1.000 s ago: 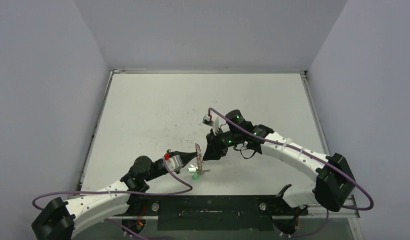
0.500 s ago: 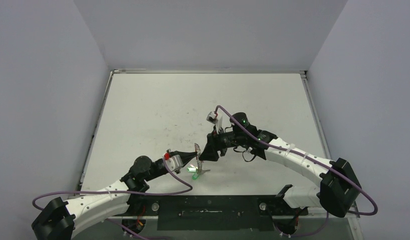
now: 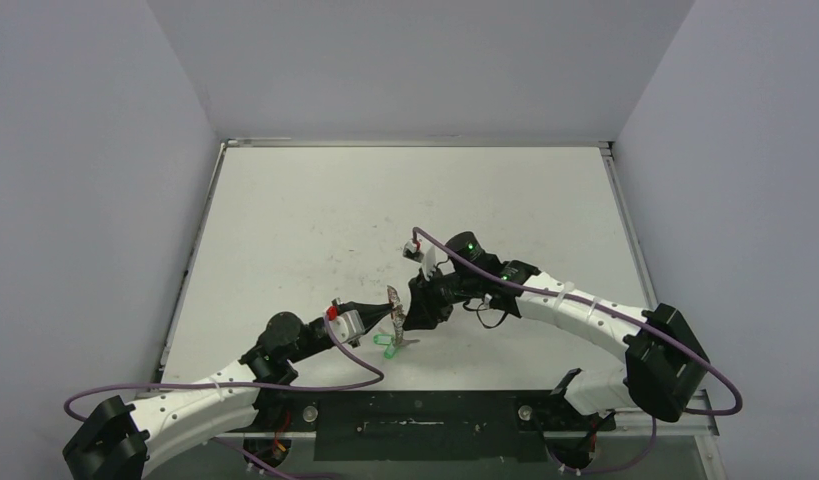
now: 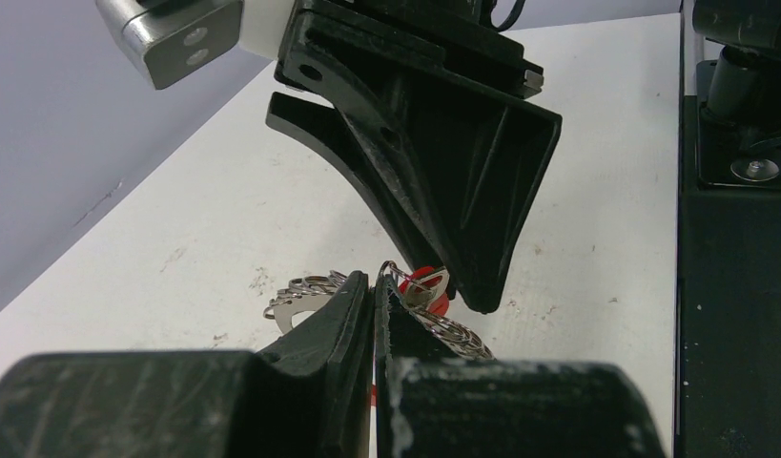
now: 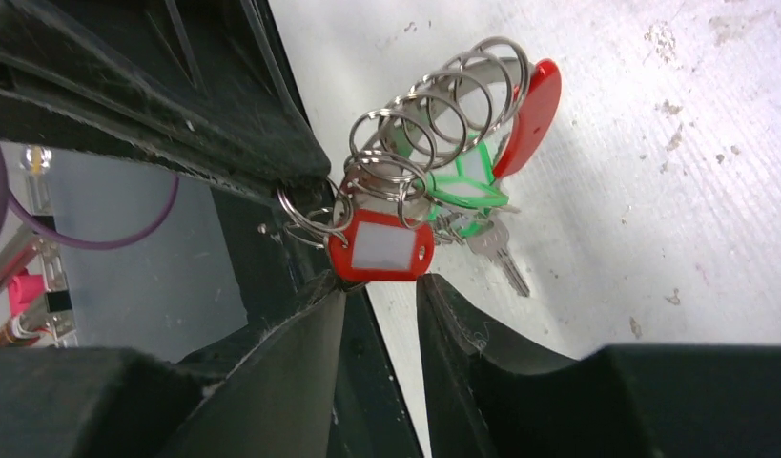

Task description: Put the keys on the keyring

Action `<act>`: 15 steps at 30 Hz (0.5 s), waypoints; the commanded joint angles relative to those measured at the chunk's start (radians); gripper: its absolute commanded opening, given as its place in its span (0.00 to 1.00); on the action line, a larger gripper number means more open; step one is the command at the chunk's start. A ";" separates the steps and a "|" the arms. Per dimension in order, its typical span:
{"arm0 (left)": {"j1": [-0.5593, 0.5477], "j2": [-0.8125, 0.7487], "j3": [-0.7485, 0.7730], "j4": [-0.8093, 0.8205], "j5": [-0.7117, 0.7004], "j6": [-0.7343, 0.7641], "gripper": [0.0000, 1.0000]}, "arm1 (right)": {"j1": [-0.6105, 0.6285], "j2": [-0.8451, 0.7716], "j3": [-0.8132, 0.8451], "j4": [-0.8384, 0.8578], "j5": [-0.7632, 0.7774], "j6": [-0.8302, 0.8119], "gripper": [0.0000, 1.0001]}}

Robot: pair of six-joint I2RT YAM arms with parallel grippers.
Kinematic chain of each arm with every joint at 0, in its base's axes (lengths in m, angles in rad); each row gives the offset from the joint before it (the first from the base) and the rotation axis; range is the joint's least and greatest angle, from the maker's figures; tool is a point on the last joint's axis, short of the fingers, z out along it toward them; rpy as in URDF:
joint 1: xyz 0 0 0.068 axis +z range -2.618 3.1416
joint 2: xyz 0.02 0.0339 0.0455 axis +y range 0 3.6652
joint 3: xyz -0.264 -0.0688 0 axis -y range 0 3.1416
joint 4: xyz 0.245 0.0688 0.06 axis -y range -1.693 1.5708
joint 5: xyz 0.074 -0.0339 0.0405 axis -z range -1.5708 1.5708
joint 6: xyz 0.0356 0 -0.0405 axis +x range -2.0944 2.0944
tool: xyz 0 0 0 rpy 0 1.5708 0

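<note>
Above the white desk (image 3: 285, 220), the left end effector (image 4: 375, 284) clamps the large red-arc, silver-looped keyring (image 5: 534, 110). The right end effector (image 5: 381, 283) stands apart under the red-tagged silver key (image 5: 384, 246). Step: threading, apparently. Next: close squarely on its tag.

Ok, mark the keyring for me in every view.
Top external: keyring just below centre, upright at the left hand.
Left wrist: keyring low centre, just past the left hand's tips.
Right wrist: keyring upper centre, its red arc rightmost.
Shared landmark: the left hand, shut on the keyring.
</note>
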 commanded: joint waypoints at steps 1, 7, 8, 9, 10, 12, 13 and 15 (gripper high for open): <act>-0.002 -0.015 0.011 0.050 -0.006 0.000 0.00 | 0.005 -0.004 0.047 -0.070 0.031 -0.092 0.28; -0.001 -0.016 0.010 0.047 -0.007 0.000 0.00 | 0.004 -0.012 0.024 -0.011 0.009 -0.076 0.06; -0.001 -0.018 0.010 0.046 -0.007 0.000 0.00 | 0.004 -0.018 0.021 -0.008 0.010 -0.080 0.04; -0.001 -0.020 0.010 0.044 -0.007 0.000 0.00 | 0.004 -0.025 0.019 -0.009 0.012 -0.086 0.02; -0.001 -0.021 0.010 0.044 -0.008 0.000 0.00 | 0.004 -0.030 0.016 -0.009 0.013 -0.092 0.02; -0.001 -0.021 0.010 0.042 -0.008 0.000 0.00 | 0.004 -0.045 0.010 -0.011 0.003 -0.108 0.03; -0.002 -0.021 0.010 0.043 -0.008 -0.001 0.00 | 0.004 -0.054 0.006 -0.009 -0.004 -0.118 0.07; -0.001 -0.019 0.010 0.045 -0.009 0.000 0.00 | 0.005 -0.084 -0.005 -0.011 -0.008 -0.143 0.25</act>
